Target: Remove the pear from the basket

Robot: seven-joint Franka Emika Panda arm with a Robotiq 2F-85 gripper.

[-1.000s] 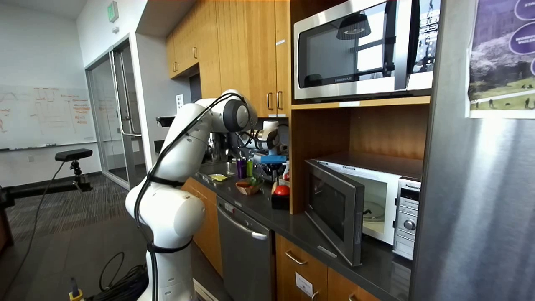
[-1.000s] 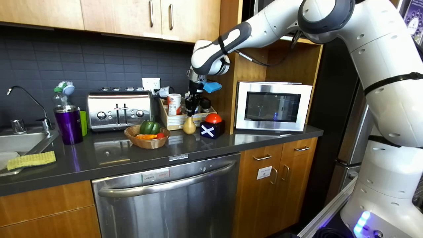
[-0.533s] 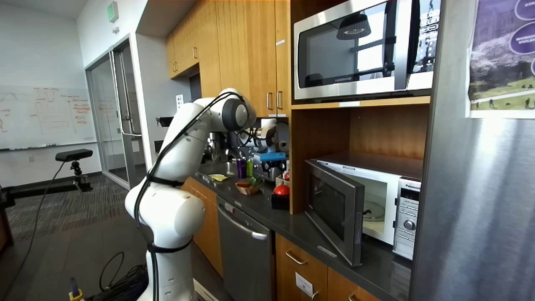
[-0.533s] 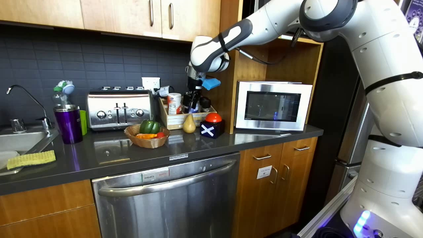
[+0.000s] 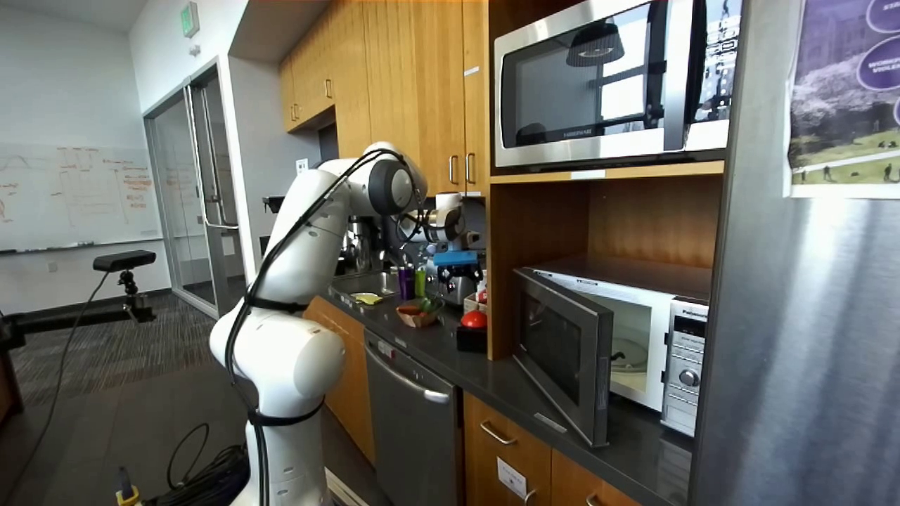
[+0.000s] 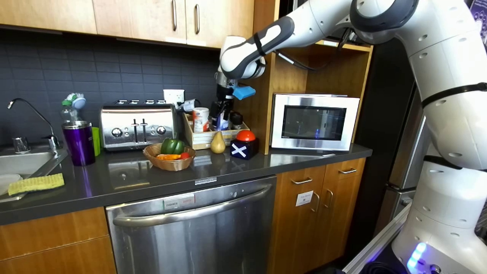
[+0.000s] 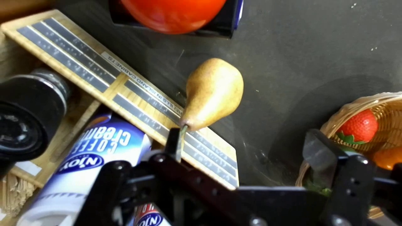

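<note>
In the wrist view we see the black, two-fingered gripper (image 7: 243,141), jaws spread wide, with the yellow-brown, bulbous pear (image 7: 216,91) at 11 o'clock from their gap. In an exterior view we find it upright on the glossy, dark grey counter (image 6: 224,169), at 6 o'clock below the gripper and outside the round, brown wicker basket (image 6: 173,164), which lies between 8 and 9 o'clock of it. Nearest edges: we mark the low, pale wooden crate (image 6: 201,141) behind the pear at 12 o'clock, and the red-domed, dark cube (image 6: 247,150) just beside it at 3 o'clock. Open room: the counter runs towards 6 o'clock to its front edge; in the wrist view we see its widest stretch from 1 to 3 o'clock
</note>
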